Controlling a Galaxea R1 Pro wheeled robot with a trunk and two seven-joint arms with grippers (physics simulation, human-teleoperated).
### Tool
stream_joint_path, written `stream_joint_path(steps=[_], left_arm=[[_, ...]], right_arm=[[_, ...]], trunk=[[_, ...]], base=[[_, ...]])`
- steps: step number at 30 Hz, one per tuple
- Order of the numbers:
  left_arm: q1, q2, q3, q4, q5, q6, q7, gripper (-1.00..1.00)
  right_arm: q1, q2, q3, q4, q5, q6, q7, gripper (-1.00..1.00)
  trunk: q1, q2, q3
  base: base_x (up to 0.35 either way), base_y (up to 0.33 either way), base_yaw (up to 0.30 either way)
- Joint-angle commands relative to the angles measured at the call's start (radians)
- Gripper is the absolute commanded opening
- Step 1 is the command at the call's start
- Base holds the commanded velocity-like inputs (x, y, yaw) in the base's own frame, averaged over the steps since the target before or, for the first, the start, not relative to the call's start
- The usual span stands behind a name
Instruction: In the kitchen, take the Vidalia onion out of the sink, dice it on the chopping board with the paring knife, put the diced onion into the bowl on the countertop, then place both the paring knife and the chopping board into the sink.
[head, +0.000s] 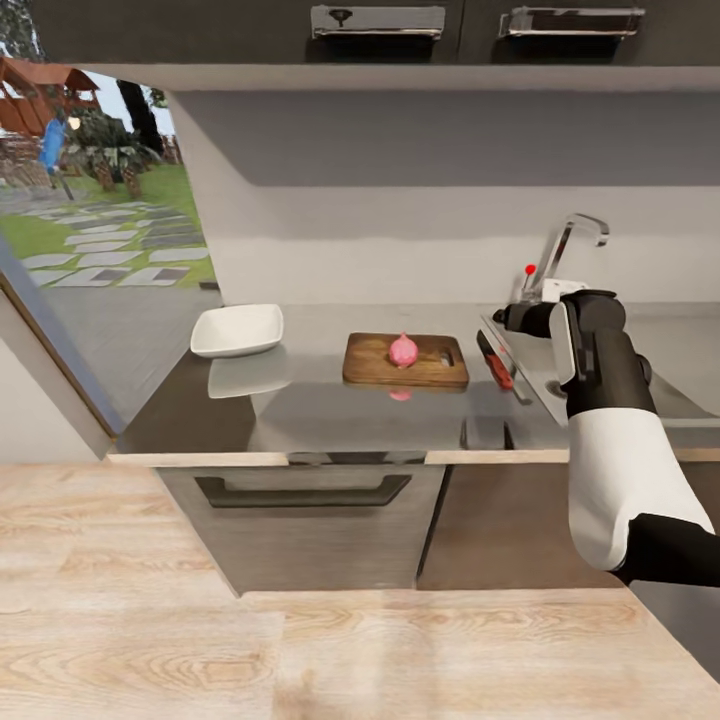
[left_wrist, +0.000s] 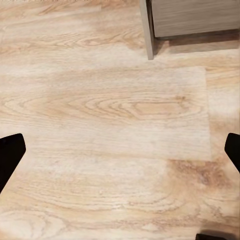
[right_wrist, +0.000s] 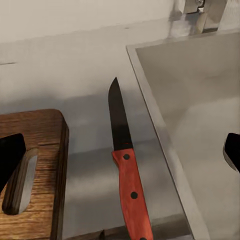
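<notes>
Onion (head: 403, 350) on board (head: 405, 361), mid tabletop (head: 330, 405); bowl (head: 238, 330) left; knife (right_wrist: 126, 165) between board and sink (right_wrist: 200, 115); right pincer (right_wrist: 120, 150) spread, empty, above knife; left pincer (left_wrist: 120, 150) spread over floor (left_wrist: 110, 125).

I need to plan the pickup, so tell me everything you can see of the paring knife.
The paring knife has a red handle with dark rivets and a short, dark, pointed blade. It lies flat on the grey countertop, in the strip between the chopping board and the sink, blade pointing toward the back wall. Nothing grips it; the right gripper hangs open above it.
</notes>
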Motion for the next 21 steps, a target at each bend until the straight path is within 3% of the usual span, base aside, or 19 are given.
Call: stream_joint_path(steps=[1, 9, 15, 21], left_arm=[[-0.001, 0.0, -0.004, 0.0, 0.004, -0.003, 0.001, 1.0], [-0.001, 0.0, -0.004, 0.0, 0.004, -0.003, 0.001, 1.0], [-0.001, 0.0, -0.004, 0.0, 0.004, -0.003, 0.001, 1.0], [-0.001, 0.0, -0.004, 0.001, 0.004, -0.003, 0.001, 1.0]], right_arm=[[0.0, 0.0, 0.0, -0.001, 0.006, -0.001, 0.003, 1.0], [0.003, -0.001, 0.0, -0.001, 0.006, -0.014, 0.003, 1.0], [0.003, -0.029, -0.001, -0.001, 0.006, -0.015, 0.005, 1.0], [0.005, -0.035, -0.001, -0.001, 0.006, -0.015, 0.007, 1.0]], trunk=[[0.0, 0.0, -0.001], [0.0, 0.0, -0.009], [0.0, 0.0, -0.019], [0.0, 0.0, -0.028]], base=[[0.078, -0.008, 0.0], [0.016, -0.002, 0.0], [0.0, 0.0, 0.0], [0.0, 0.0, 0.0]])
